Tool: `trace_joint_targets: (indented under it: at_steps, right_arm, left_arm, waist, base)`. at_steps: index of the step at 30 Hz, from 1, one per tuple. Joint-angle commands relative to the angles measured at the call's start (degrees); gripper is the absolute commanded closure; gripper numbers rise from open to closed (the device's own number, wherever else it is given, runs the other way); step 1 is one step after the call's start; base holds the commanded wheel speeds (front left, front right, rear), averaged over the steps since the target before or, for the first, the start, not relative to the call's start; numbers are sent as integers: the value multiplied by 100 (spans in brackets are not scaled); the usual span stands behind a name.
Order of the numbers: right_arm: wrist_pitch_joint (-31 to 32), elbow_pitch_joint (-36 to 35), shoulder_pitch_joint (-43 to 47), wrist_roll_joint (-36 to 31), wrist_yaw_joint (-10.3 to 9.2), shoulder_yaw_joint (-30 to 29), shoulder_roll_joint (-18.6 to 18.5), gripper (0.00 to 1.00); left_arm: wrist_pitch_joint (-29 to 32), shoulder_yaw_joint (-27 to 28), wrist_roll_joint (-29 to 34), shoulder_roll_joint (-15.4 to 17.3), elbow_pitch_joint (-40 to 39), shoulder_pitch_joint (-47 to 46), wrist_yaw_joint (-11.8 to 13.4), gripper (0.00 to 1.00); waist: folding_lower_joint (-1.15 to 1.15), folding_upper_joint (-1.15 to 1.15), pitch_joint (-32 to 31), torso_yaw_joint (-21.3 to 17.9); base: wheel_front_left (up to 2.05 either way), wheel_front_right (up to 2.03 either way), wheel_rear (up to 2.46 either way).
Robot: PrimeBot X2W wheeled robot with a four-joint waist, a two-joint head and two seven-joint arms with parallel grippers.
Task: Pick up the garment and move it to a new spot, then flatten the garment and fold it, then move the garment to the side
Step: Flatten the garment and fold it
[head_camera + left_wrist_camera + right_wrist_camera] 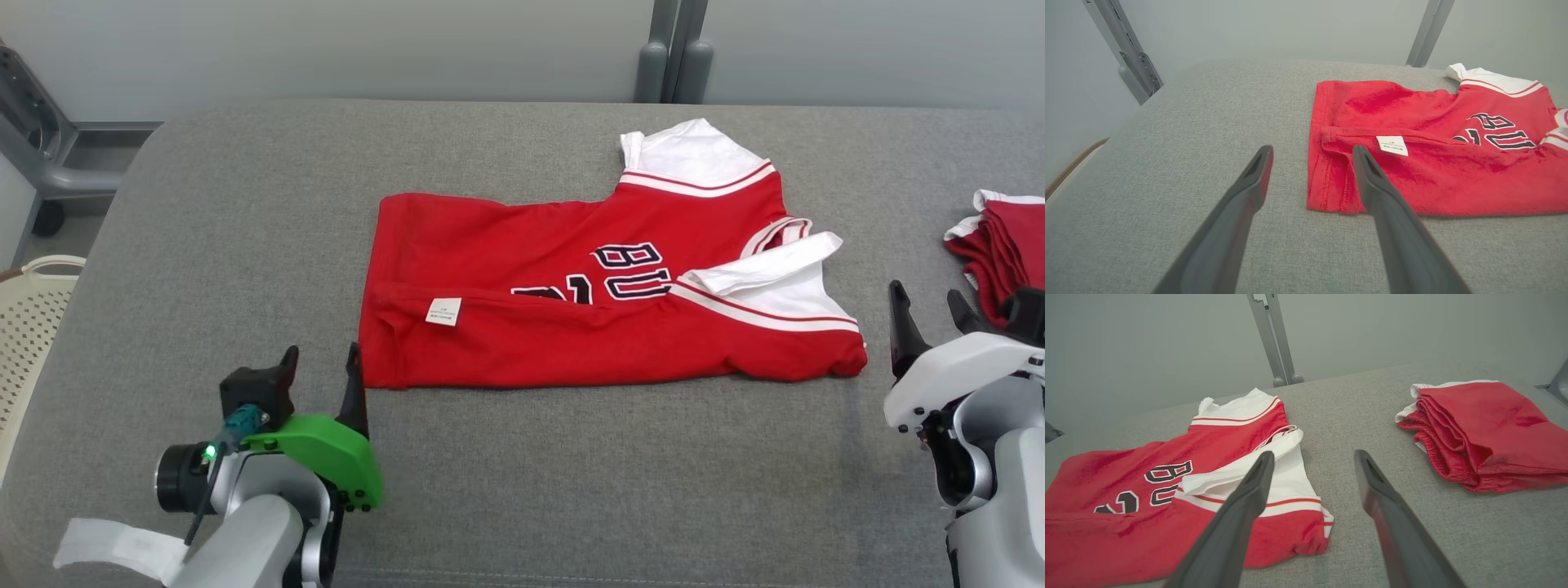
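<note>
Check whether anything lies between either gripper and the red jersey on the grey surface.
Nothing visible does. The open left gripper sits at the jersey's near-left corner; the open right gripper sits off its right end, with bare grey surface between. The folded red pile lies beyond the right gripper, away from the jersey.

Left gripper (322,353), seven o'clock: green shell (326,447), black fingers (353,396), teal plug (242,420), black cable (201,510). Right gripper (925,291), four o'clock: white shell (955,367), dark fingers (903,327).

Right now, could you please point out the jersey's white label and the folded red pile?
white label (1392,145): left wrist view, its centre.
folded red pile (1502,416): right wrist view, top red layer.
</note>
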Motion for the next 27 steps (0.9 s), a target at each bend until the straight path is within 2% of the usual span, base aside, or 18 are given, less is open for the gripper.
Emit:
trace_joint_targets:
  at_steps: [1,8,16,21,27]
  right_arm:
    - [27,25,61,-53,1,-23,10,0]
    - [91,297,-112,-517,1,-270,162,0]
    - [-56,812,-498,-1066,0,-351,276,0]
    - [-97,1250,-695,-1040,0,-343,308,0]
    - [-75,1702,-790,-906,0,-109,309,0]
  left_arm:
    - [-27,-18,52,-33,1,61,-31,0]
    - [207,-434,239,-413,457,-338,-135,0]
    - [271,-757,460,-813,1169,-760,-137,0]
    - [190,-808,494,-974,1544,-907,-120,0]
    - [164,-822,527,-1077,1887,-1012,18,0]
  waist:
    - [0,0,3,6]
    - [0,0,193,-32]
    - [0,0,457,-156]
    - [0,0,557,-159]
    - [0,0,584,-114]
  base:
    - [0,0,0]
    - [0,0,0]
    - [0,0,0]
    - [0,0,0]
    - [0,0,0]
